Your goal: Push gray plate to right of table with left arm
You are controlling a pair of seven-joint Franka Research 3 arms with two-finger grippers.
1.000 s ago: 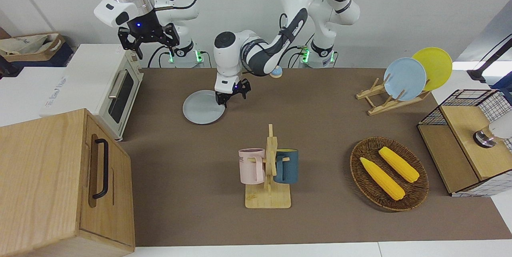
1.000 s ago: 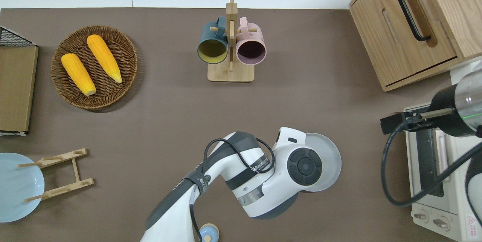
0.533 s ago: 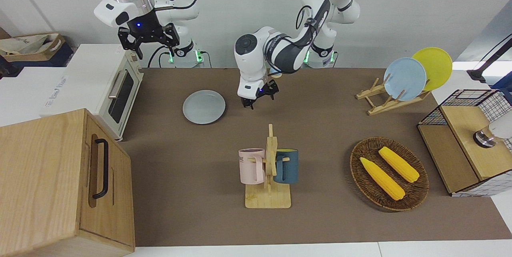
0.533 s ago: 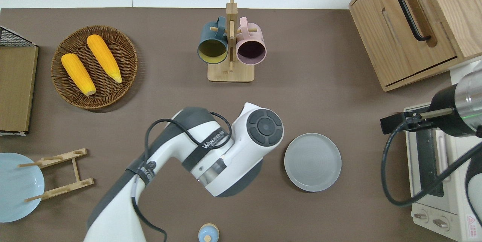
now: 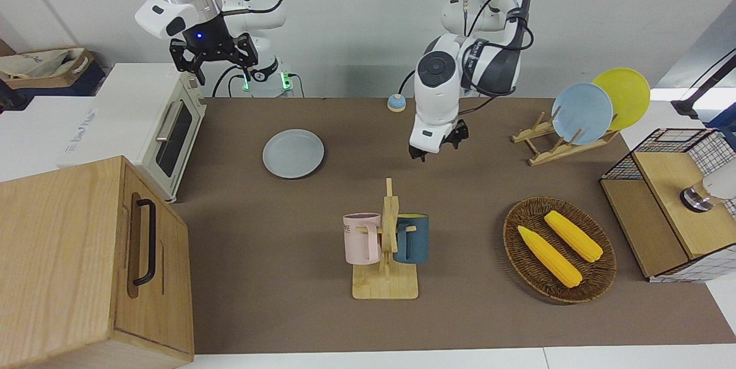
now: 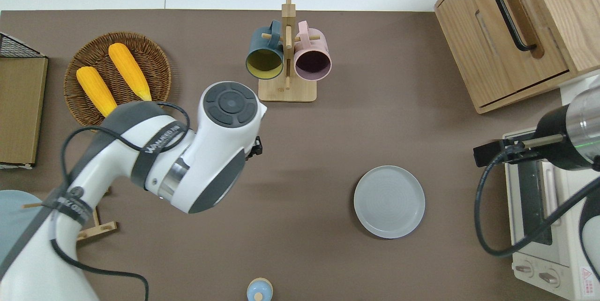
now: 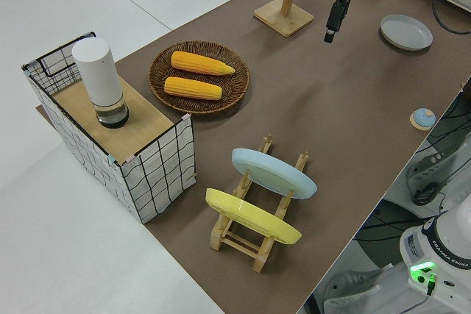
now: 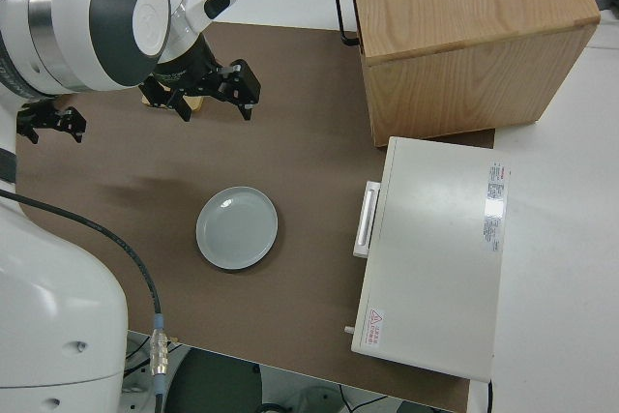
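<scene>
- The left tool [image 5: 438, 148] is hanging in the air over bare tabletop [image 6: 422, 118], near the mug stand, and its fingers are apart.
- Nothing is standing between that tool and the gray plate [image 6: 389, 201]; they are well apart, with only open brown surface between them.
- The gray plate is lying flat toward the right arm's end of the tabletop, near the white toaster oven [image 5: 167, 133] and touching nothing.
- The wooden mug stand [image 6: 287, 64] is carrying a teal mug [image 6: 265, 57] and a pink mug [image 6: 312, 58], farther from the robots than the plate.
- A wicker basket [image 5: 598, 277] with two corn cobs [image 5: 560, 245] is sitting toward the left arm's end, as is a wooden rack [image 5: 546, 142] holding a sky-blue plate [image 5: 582, 113] and a yellow plate [image 5: 624, 96].
- A small blue bell [image 6: 259, 289] is resting close to the robots' edge.
- The wooden cabinet [image 5: 86, 265] is standing at the right arm's end.
- The right arm is parked, its tool [image 5: 213, 58] spread open.
- A second ago the left tool was down at the plate's rim; since then it has been swinging away toward its own end, while the plate is staying where it was.
</scene>
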